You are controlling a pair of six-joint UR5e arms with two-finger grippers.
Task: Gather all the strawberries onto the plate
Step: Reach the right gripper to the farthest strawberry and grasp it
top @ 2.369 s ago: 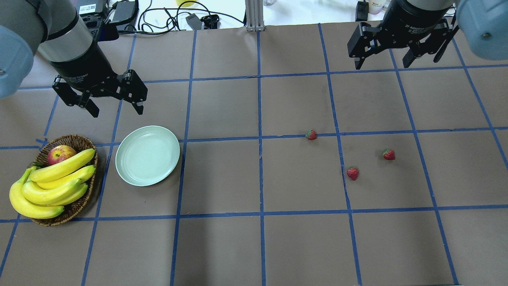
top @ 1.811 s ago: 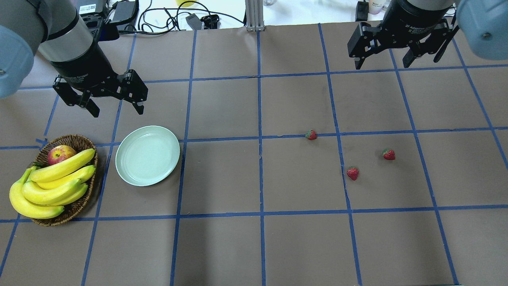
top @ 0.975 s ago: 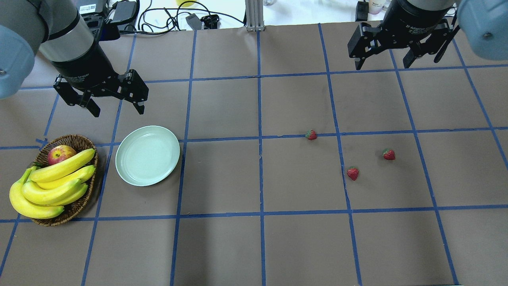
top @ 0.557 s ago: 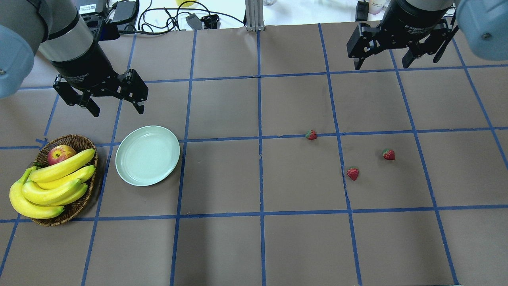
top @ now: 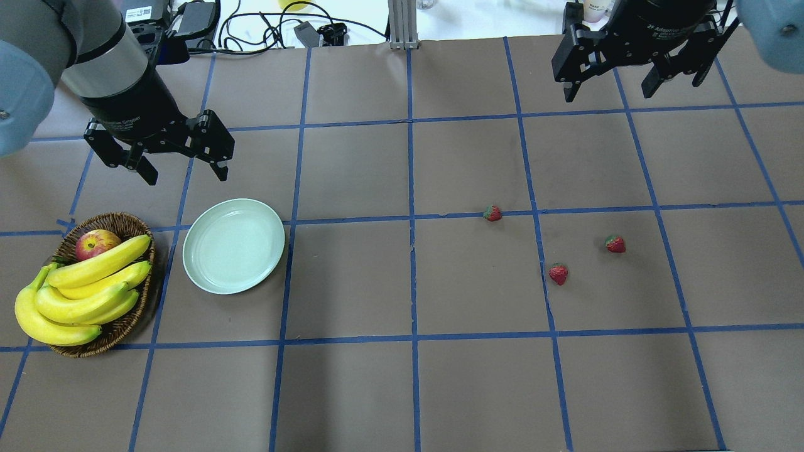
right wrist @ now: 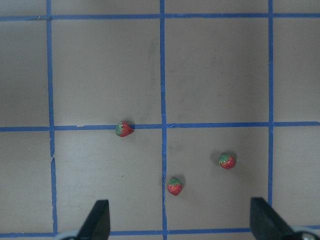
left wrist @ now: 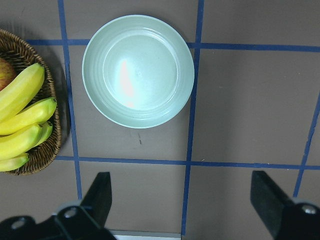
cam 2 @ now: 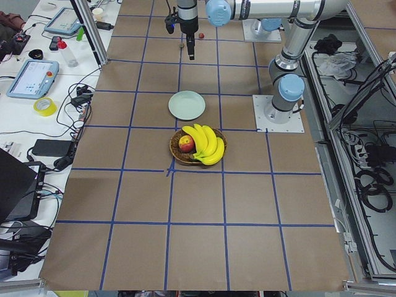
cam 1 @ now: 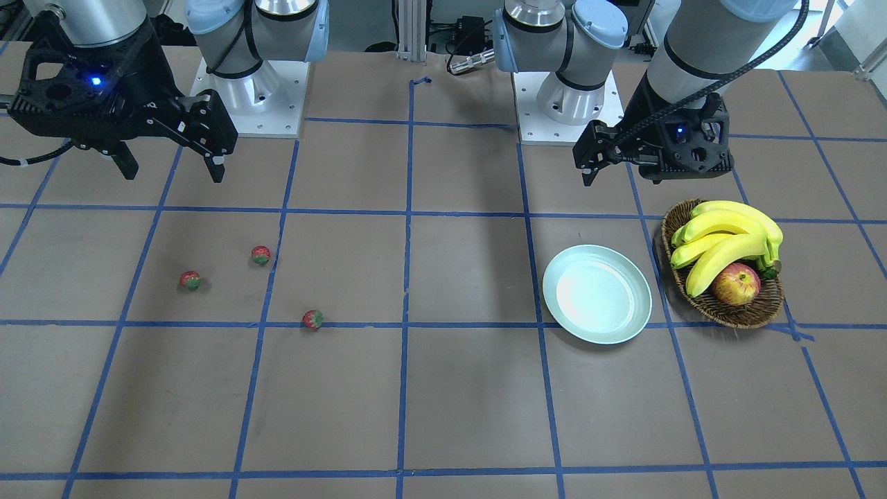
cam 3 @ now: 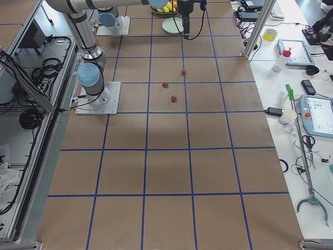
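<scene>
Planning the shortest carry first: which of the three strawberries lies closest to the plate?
The strawberry leftmost in the overhead view, lying on a blue tape line; the other two sit farther from the plate.

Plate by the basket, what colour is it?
The plate is pale mint green, clearest in left wrist view.

the left arm holds its wrist turned straight down with the left gripper point(top: 186, 176) in the air, its fingers point(left wrist: 100, 195) spread wide and empty, and the right arm carries the right gripper point(top: 608, 94) the same way, wide apart and empty.
</scene>
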